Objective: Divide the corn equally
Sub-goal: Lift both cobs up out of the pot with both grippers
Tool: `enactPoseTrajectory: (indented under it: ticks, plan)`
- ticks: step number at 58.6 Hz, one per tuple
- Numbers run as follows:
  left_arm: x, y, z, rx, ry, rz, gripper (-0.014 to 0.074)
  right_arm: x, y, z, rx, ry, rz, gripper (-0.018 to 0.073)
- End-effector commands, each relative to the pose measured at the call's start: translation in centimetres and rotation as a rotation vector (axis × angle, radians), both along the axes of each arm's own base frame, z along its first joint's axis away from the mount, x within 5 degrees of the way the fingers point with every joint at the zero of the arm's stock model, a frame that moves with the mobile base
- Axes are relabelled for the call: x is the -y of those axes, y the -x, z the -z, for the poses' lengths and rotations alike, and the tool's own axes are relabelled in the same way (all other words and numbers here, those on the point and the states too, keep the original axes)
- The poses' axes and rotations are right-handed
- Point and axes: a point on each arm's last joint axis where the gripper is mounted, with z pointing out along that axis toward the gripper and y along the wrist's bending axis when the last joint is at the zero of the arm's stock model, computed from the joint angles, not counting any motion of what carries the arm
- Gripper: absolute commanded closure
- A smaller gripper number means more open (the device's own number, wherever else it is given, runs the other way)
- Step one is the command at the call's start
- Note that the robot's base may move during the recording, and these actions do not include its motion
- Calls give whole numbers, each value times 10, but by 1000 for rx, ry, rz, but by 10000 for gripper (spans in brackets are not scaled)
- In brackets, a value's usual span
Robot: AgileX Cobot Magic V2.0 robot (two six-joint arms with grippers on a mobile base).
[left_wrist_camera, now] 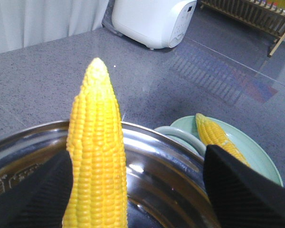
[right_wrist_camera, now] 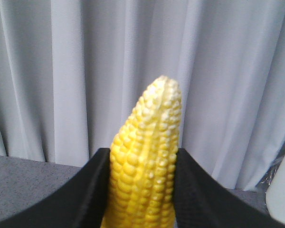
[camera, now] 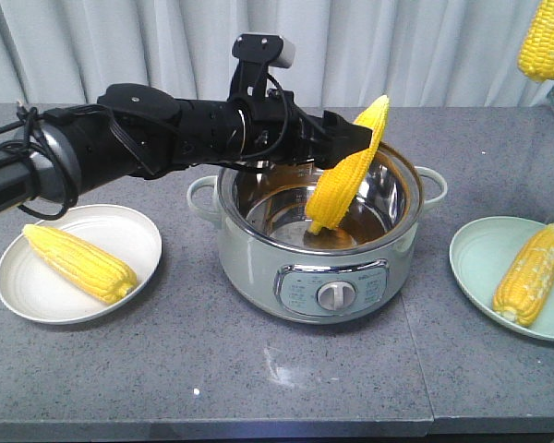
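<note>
A cob of corn [camera: 349,166] leans in the steel pot [camera: 258,198], butt on the bottom and tip up over the far rim. My left gripper [camera: 351,138] [left_wrist_camera: 137,152] is open around it: one finger [left_wrist_camera: 33,190] lies against the cob [left_wrist_camera: 97,156], the other [left_wrist_camera: 242,190] stands well apart. My right gripper [right_wrist_camera: 142,152] is shut on another cob [right_wrist_camera: 145,161], held high at the far right [camera: 547,37]. One cob [camera: 78,263] lies on the white plate [camera: 37,295] and one [camera: 531,274] on the green plate [camera: 475,254].
The pot is a pale green electric cooker with side handles [camera: 432,185] and a front dial [camera: 332,295], between the two plates. A white appliance [left_wrist_camera: 152,21] and a wooden rack [left_wrist_camera: 256,16] stand at the table's far right. A curtain [camera: 425,46] hangs behind.
</note>
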Motion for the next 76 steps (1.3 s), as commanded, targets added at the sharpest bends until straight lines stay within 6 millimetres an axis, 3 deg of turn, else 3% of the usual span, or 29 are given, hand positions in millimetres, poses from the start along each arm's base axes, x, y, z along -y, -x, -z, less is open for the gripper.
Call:
enactPoseTrajectory:
  ticks: [1,22,45,60,70,76]
  plan:
    - [-2,4,-28,73,24,-10,54,3,16,-27,127,-14,34,564]
    - [4,-10,-24,89,30,-30,54,3,16,-27,130,-14,36,564]
    - [20,-16,9,26,-2,-17,54,3,16,-27,130,-14,36,564]
    - [33,-12,21,12,-16,-6,58,3,16,-27,129,-12,36,564]
    - [33,-13,17,26,-12,-22,118,3,16,-27,129,-11,37,564]
    - [33,-14,17,30,-12,-32,217,3,16,-27,129,-11,37,564]
